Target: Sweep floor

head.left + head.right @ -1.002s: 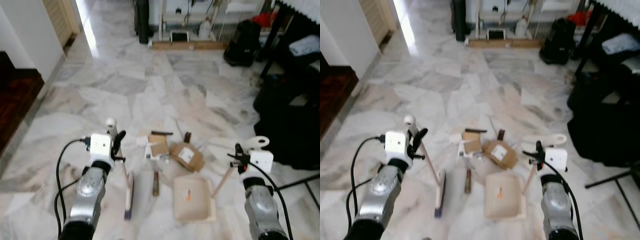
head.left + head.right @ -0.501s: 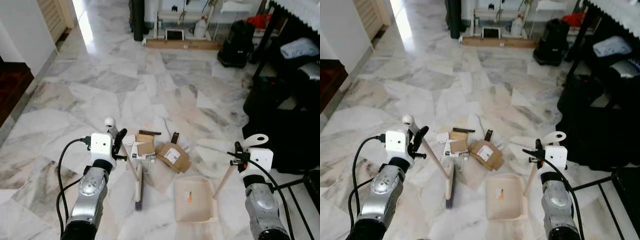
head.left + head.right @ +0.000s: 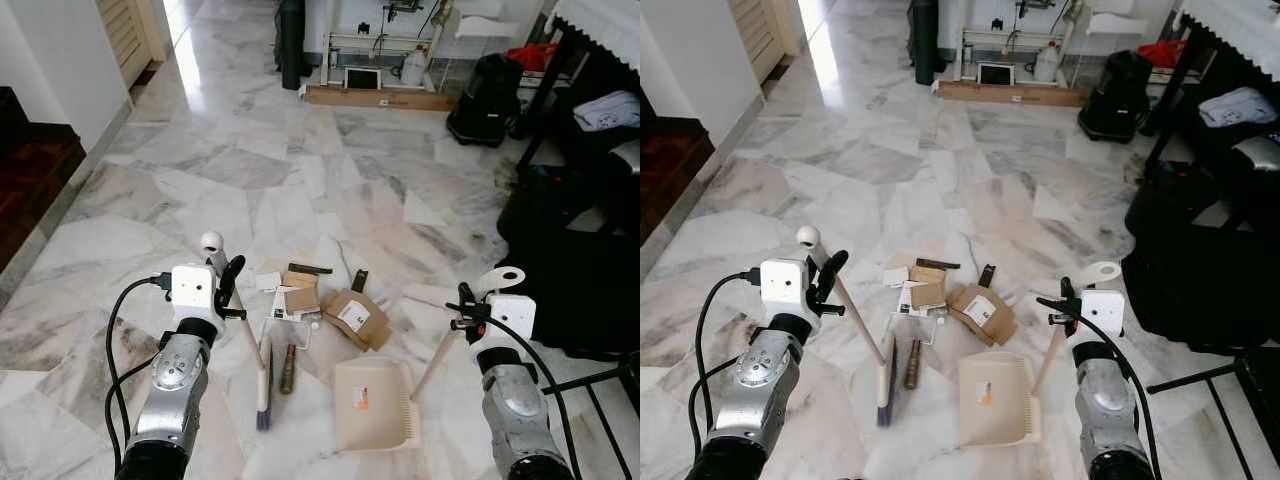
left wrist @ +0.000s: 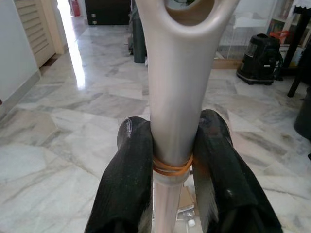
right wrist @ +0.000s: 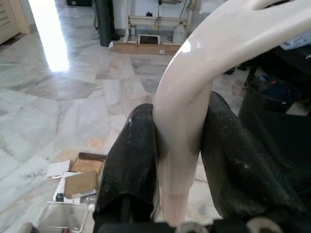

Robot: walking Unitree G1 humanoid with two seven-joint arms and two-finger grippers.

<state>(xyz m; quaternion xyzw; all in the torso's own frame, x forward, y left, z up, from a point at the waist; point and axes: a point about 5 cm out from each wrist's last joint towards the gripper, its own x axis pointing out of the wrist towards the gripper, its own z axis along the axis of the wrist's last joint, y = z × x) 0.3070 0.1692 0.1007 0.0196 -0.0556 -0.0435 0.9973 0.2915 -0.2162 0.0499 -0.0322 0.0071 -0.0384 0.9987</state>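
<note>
Left claw [image 4: 172, 160] clamps the broom [image 3: 262, 372] high on its stiff, light handle, right claw [image 5: 177, 160] likewise grips the dustpan [image 3: 374, 404] handle; cardboard litter [image 3: 357, 318] just beyond dustpan looks featherweight.

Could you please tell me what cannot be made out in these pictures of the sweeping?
- Broom bristles: blurred in both eye views, so contact with the floor is unclear.
- Label on the cardboard box: too small to read.
- Dustpan tray: hidden in the right wrist view by the right gripper and its handle.
- Clear packet: cut off by the right wrist view's edge.
</note>
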